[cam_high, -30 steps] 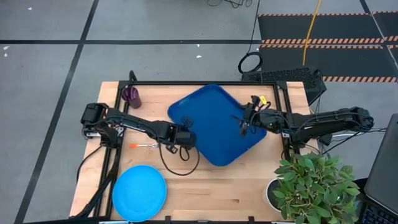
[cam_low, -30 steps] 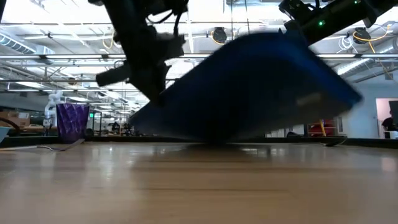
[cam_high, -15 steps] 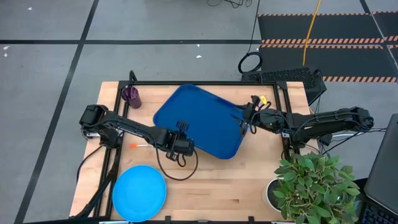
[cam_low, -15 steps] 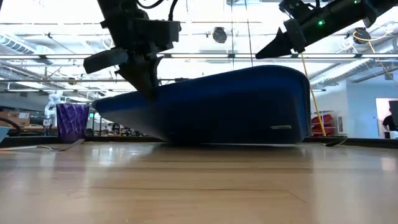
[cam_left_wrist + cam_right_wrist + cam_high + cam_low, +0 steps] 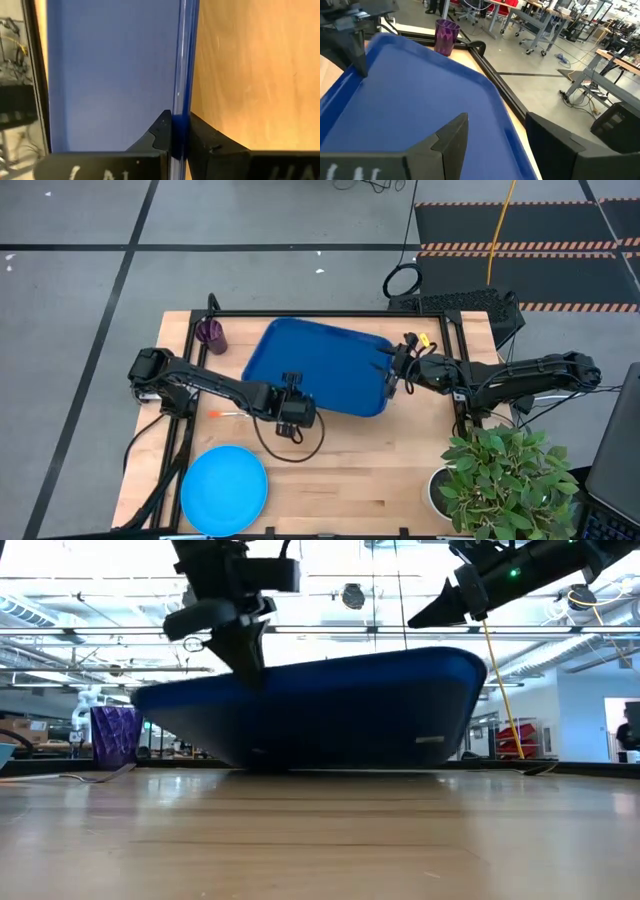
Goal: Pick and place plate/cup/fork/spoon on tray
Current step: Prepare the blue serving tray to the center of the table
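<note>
I see two dark arms, matte black links. Left gripper (image 5: 293,406): black fingers, looped black cable below wrist. Right gripper (image 5: 391,370): black wedge fingers, green LED on wrist, yellow tag nearby.

Overhead looks straight down, low sits at tabletop level (wrists close in); all share the tray (image 5: 318,365).

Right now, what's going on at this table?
The left gripper is pinched shut on the tray rim, holding that side tilted up off the table. The right gripper hangs open above the tray's other edge, holding nothing. The plate, cup and fork sit on the table.
</note>
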{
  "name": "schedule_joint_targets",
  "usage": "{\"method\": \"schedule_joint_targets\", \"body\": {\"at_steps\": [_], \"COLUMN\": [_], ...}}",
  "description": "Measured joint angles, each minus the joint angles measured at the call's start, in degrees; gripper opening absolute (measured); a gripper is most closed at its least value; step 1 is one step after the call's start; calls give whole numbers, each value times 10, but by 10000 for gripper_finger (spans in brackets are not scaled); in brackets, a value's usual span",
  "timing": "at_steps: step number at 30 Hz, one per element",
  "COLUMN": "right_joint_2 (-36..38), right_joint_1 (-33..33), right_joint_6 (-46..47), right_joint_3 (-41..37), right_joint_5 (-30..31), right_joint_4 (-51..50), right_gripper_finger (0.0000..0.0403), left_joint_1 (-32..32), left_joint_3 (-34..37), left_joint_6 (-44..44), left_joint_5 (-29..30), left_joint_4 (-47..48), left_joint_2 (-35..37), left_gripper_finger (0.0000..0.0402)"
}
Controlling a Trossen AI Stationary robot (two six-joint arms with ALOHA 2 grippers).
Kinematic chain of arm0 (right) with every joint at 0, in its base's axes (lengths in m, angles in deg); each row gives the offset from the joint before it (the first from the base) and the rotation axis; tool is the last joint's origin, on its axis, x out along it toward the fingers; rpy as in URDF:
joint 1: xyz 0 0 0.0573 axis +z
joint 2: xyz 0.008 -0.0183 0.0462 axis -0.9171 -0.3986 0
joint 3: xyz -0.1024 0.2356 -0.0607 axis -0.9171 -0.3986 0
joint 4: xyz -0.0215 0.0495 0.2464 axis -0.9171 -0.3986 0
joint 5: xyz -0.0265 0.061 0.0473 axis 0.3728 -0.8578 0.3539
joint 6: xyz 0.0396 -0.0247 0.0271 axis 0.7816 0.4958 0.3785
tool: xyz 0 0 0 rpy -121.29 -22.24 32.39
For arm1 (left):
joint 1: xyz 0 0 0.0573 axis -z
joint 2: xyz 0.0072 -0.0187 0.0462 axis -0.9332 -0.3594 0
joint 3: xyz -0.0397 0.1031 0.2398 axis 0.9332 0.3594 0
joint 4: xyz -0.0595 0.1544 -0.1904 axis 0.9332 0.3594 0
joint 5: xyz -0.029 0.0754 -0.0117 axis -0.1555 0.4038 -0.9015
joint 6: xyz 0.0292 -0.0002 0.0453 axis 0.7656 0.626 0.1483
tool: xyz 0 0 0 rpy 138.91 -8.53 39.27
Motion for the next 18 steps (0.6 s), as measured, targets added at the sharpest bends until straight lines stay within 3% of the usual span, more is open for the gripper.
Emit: {"method": "schedule_joint_targets", "body": {"at_steps": [6,18], "right_joint_2": [0,0], "right_joint_1": [0,3], "right_joint_6": [2,19], "right_joint_3": [0,0], "right_joint_5": [0,-1], "right_joint_4": [0,-10], "right_gripper_finger": [192,192], "left_joint_1": [5,10], "left_joint_3": [-8,-8], "left_joint_6": [-48,-27], "left_joint_5": [-37,-41], "left_joint_4": [-11,-95], "left_joint_2": [0,-18], "left_gripper_finger": [29,29]}}
